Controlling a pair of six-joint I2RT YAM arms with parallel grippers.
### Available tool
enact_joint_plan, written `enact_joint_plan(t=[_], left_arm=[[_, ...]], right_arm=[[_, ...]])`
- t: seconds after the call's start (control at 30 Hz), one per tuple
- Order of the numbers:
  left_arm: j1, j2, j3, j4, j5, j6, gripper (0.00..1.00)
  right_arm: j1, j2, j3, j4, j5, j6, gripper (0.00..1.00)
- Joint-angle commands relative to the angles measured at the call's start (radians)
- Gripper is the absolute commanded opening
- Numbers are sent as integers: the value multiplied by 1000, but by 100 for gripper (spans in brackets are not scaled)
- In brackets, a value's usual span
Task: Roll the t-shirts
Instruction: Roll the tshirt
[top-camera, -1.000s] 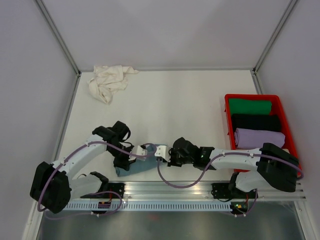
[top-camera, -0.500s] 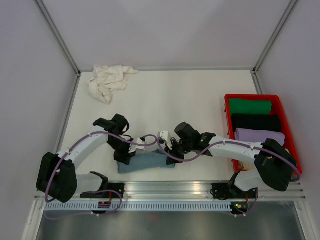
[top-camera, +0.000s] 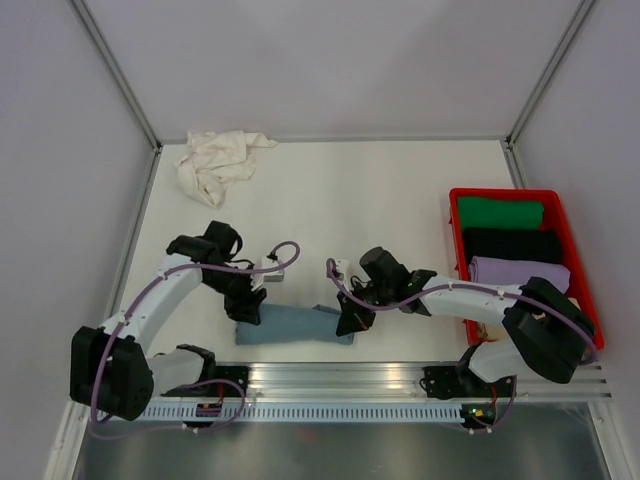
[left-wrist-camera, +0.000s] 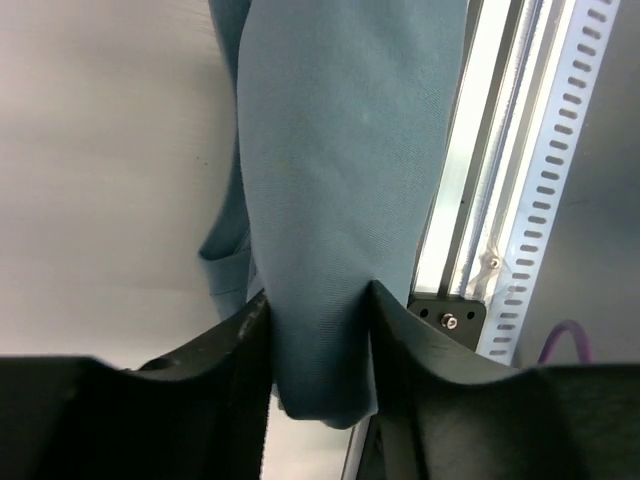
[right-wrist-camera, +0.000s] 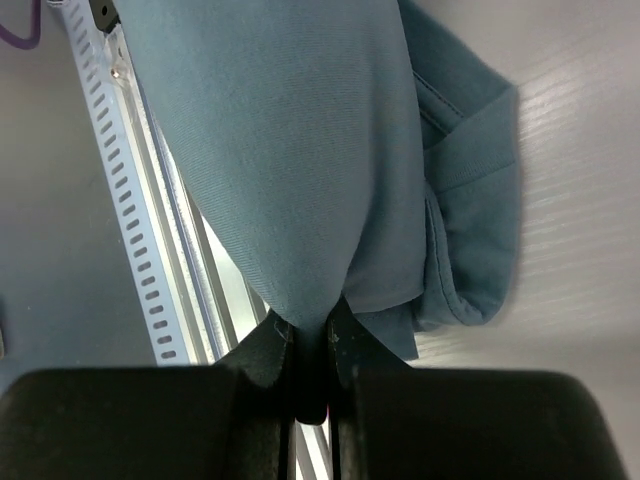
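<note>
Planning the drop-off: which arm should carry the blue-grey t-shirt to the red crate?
Right, likely: the right end effector grips the blue-grey t-shirt, and the red crate lies on that side.

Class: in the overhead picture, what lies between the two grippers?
The blue-grey t-shirt, a long bundle, spans from the left gripper to the right gripper, seen in the top external view.

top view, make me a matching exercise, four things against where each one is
1 blue shirt
2 cream shirt
3 crate
4 purple roll

a crumpled in the far left corner
b inside the crate
c laid out at the near edge
d along the right side

Pairs: 1-c, 2-a, 3-d, 4-b
</note>
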Motion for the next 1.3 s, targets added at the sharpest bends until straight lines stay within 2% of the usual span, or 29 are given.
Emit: enact_joint_plan(t=[0.0,0.03,0.13,0.23,0.43,0.5,0.53,0.6,0.63,0.8,0.87,0.9,0.93,1.07,1.27], left_arm=[[11,11,5,11,60,-124,44],[28,17,4,11,36,-134,34],[81,42,10,14,2,-188,16],[123,69,9,14,-73,-262,3],[147,140,-53,68,-252,-317,2],[147,163,-65,108,-314,-329,2],[147,192,-70,110,-316,-322,2],[147,218,-76,110,-291,-306,2],[147,227,-77,110,-274,-300,2],[147,217,-93,120,-228,-270,2],[147,209,-94,122,-224,-265,2],[147,207,-94,122,-224,-263,2],[147,207,-94,120,-222,-263,2],[147,189,-97,122,-216,-260,2],[147,169,-94,123,-230,-268,3]], right_arm=[[-3,9,-17,47,-25,53,0],[-3,11,-17,40,-28,53,0],[-3,14,-20,28,-39,60,0],[-3,37,-8,27,-60,97,0],[-6,172,77,-50,-82,135,4],[-12,176,97,-62,-30,137,15],[-23,175,106,-71,-13,141,23],[-38,152,123,-87,5,135,31],[-46,141,136,-88,28,135,42],[-49,31,213,-238,114,22,47],[-49,-35,241,-304,174,-36,54],[-49,-57,242,-309,176,-49,59],[-51,-78,236,-302,168,-55,97],[-49,-124,164,-113,128,-43,98],[-15,14,228,100,52,4,98]])
